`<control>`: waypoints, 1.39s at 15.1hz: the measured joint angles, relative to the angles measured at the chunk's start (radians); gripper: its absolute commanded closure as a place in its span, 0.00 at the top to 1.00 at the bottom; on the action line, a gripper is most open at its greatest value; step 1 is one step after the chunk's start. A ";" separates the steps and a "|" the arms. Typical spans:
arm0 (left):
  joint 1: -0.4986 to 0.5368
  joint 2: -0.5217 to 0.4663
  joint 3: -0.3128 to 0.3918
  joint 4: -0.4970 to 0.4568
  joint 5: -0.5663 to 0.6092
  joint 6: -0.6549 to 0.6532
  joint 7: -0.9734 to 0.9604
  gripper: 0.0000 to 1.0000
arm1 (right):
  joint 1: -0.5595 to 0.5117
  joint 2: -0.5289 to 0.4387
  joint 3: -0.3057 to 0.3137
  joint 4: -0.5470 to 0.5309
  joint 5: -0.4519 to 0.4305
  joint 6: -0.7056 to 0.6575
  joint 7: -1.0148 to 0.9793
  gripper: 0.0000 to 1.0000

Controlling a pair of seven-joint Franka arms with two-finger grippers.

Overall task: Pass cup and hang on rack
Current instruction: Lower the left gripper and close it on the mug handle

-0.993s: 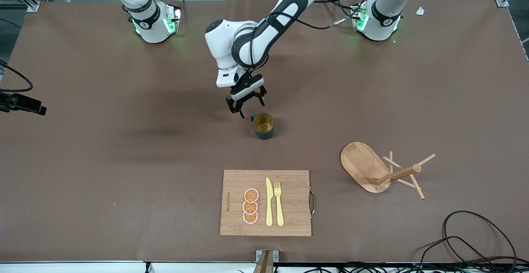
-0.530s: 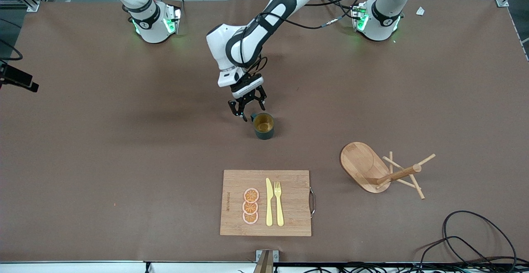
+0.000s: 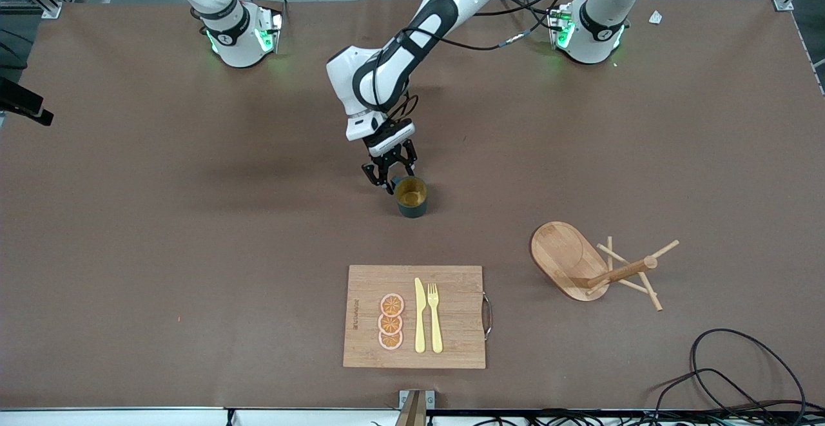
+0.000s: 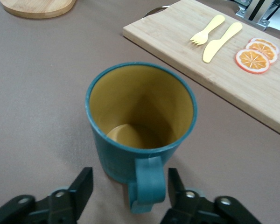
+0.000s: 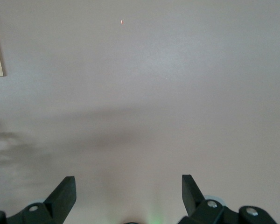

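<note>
Closing in: left gripper point(image 3: 391, 180) has dropped and slid toward the cup point(image 3: 411, 196) over the last second; a second ago it hung higher and clear of the handle, now its tips sit right at it.
Left claw: spread wide, holding nothing; in the left wrist view the fingers point(image 4: 82, 186) stand either side of the handle point(image 4: 147, 185), neither touching it yet.
Meaning: judged as the last stretch of the approach before the first grasp; pinching the handle looks like the next need.
Cup: upright on the table point(image 3: 193, 232), mid-table, farther from the front camera than the board point(image 3: 451, 342); unmoved across the frames.
Rack point(image 3: 596, 265): on the table toward the left arm's end, about as near the front camera as the board's upper edge; nothing hangs on its pegs; unchanged.
Right gripper point(image 5: 128, 191): partly in the front view, at the left edge; its wrist view shows fingers wide apart over bare table; this arm is moving too, rising.
Board load: knife, fork and three orange slices, untouched.
Writing: a small dark mark runs along one end of the board point(image 3: 354, 315); too small to read.
</note>
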 measured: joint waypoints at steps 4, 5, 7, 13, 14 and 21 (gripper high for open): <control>0.000 0.016 0.000 0.001 0.001 0.000 -0.002 0.50 | 0.000 -0.018 0.000 0.000 -0.001 -0.013 0.000 1.00; -0.001 0.016 0.000 0.001 0.001 0.001 -0.003 0.47 | 0.000 -0.019 0.000 0.000 -0.001 -0.015 0.000 1.00; -0.003 0.016 0.000 0.002 0.001 0.001 -0.002 0.42 | 0.001 -0.019 0.002 0.000 -0.001 -0.022 0.000 1.00; -0.008 0.016 0.000 0.015 0.002 0.001 0.009 0.14 | 0.008 -0.020 0.007 0.000 -0.001 -0.025 0.000 1.00; -0.008 0.016 0.000 0.019 0.002 0.001 0.016 0.10 | 0.008 -0.020 0.008 0.000 -0.001 -0.026 0.000 1.00; -0.002 -0.048 0.005 0.047 0.001 0.000 0.090 0.02 | 0.008 -0.020 0.008 0.000 -0.001 -0.027 0.000 1.00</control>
